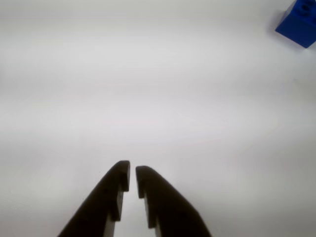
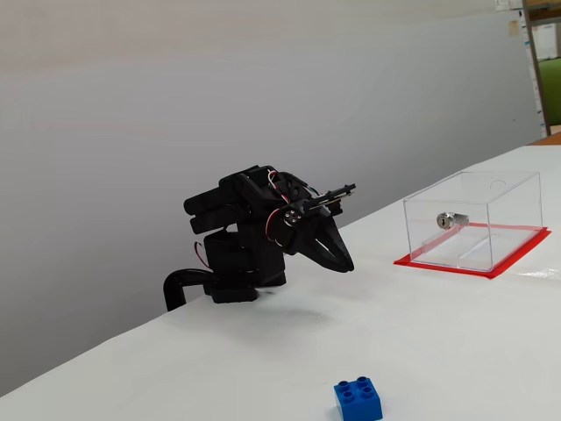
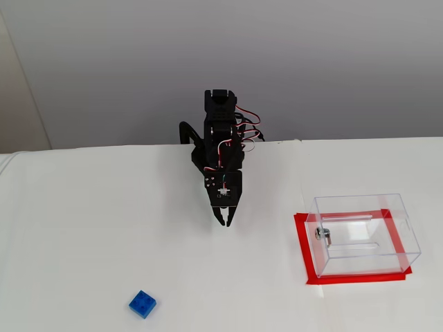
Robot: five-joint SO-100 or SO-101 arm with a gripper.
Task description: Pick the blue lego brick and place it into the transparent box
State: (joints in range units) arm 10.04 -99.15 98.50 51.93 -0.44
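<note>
The blue lego brick [image 1: 299, 22] lies on the white table, at the top right corner of the wrist view. In both fixed views the brick [image 2: 358, 400] [image 3: 142, 303] sits near the front edge, far from the arm. My gripper [image 1: 132, 174] [image 2: 347, 266] [image 3: 225, 223] hangs low over the bare table, tilted down, shut with nothing between its fingers. The transparent box [image 2: 491, 241] [image 3: 367, 261] stands on a red tape outline, to the right of the gripper in both fixed views, with a silver lock [image 2: 450, 219] [image 3: 324, 234] on one wall.
The black arm base [image 3: 218, 131] stands at the table's far edge against a grey wall. White tabletop [image 3: 83, 228] stretches between the gripper, the brick and the box. A shelf [image 2: 543, 61] shows at the far right.
</note>
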